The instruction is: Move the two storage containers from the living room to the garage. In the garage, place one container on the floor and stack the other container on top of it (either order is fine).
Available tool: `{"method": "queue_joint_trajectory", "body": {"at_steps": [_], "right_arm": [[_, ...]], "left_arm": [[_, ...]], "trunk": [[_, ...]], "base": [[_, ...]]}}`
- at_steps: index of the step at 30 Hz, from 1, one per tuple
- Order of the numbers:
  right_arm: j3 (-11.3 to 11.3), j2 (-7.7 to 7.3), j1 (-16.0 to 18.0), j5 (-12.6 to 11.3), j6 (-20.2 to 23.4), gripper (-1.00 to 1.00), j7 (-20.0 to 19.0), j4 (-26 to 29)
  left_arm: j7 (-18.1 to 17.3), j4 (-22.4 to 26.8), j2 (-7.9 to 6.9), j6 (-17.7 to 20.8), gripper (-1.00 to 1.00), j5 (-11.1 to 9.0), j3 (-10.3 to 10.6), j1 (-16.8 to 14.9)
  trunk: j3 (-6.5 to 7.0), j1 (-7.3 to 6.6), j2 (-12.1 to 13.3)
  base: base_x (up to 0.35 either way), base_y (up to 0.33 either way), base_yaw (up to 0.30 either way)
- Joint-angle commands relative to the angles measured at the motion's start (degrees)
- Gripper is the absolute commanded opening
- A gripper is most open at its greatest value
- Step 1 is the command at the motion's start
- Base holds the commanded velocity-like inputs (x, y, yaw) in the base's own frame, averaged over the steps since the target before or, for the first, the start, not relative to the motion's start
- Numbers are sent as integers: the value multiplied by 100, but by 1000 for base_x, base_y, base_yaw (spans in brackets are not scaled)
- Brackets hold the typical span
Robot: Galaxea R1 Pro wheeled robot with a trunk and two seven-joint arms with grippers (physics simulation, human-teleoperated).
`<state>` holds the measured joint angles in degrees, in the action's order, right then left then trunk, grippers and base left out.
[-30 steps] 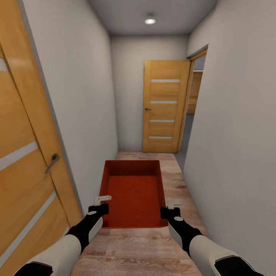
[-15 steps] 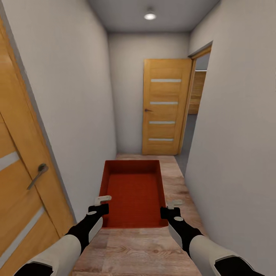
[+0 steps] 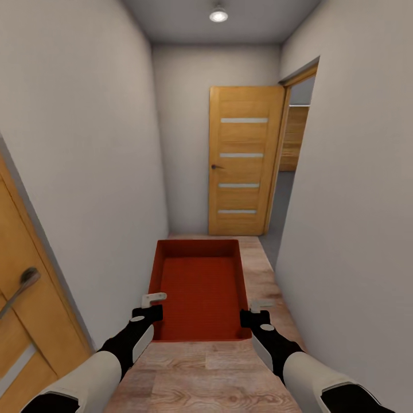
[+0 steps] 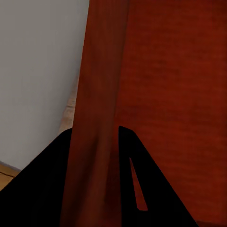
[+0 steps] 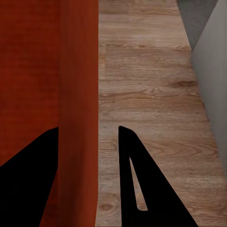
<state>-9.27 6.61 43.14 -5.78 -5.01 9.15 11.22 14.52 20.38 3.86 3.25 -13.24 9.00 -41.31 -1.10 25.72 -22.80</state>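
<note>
One orange-red storage container (image 3: 199, 287) hangs level in front of me over the wood-plank hallway floor, open side up and empty. My left gripper (image 3: 151, 304) is shut on its left wall (image 4: 99, 94), which runs between the black fingers (image 4: 42, 189). On the opposite wall (image 5: 78, 94), my right gripper (image 3: 256, 308) is shut the same way, with one finger (image 5: 142, 189) on the outside above the planks. The living room is out of view.
White walls close in on both sides of the narrow hallway. An open wooden door (image 3: 244, 160) stands ahead beside a doorway (image 3: 289, 166) on the right, with grey floor (image 3: 281, 198) beyond. A closed wooden door with a handle (image 3: 23, 284) is near left.
The camera has advanced down the hallway: the left door has slid toward the lower left edge and the far door looks nearer. The container and both grippers keep their places in view.
</note>
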Motion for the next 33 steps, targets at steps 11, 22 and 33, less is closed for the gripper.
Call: {"method": "queue_joint_trajectory", "body": {"at_steps": [11,22,33], "right_arm": [[-49,-2,1,-106,-17,-100,25,-15],[-49,-2,1,-99,-24,-100,25,-15],[-49,-2,1,-99,-24,-100,25,-15]], "left_arm": [[156,28,-245,-237,-100,83,-295,-8],[155,20,-245,-237,-100,84,-294,-8],[153,19,-250,-237,-100,84,-294,-8]], "trunk": [[-11,7,-12],[-11,7,-12],[-11,7,-12]], "base": [[321,0,0],[321,0,0],[321,0,0]]}}
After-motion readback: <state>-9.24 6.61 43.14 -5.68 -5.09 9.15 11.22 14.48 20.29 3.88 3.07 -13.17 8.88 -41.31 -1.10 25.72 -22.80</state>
